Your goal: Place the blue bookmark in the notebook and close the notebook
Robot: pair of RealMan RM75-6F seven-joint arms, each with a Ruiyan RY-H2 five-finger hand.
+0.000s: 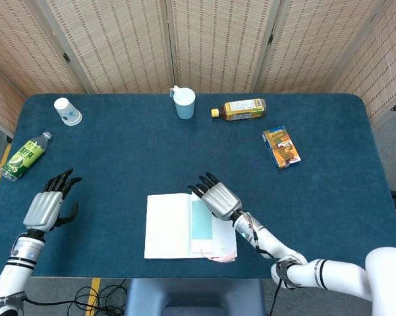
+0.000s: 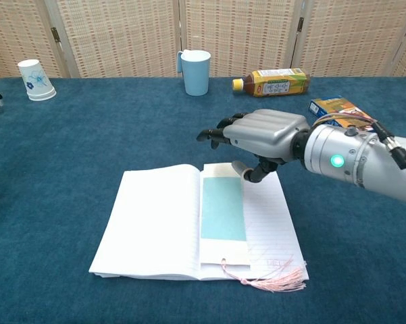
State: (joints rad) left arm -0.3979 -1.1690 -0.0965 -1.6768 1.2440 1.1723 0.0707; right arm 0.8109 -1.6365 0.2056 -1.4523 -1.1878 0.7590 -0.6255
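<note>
On the blue table [image 1: 118, 158]: one open notebook [image 1: 168, 227] with one blue bookmark [image 1: 201, 224] on it, two bottles (one green-labelled [image 1: 23, 155] at the left edge, one amber [image 1: 238, 109] at top centre), two cups, a blue mug [image 1: 184, 103] and a paper cup [image 1: 66, 111], and one snack box [image 1: 281, 147].
</note>
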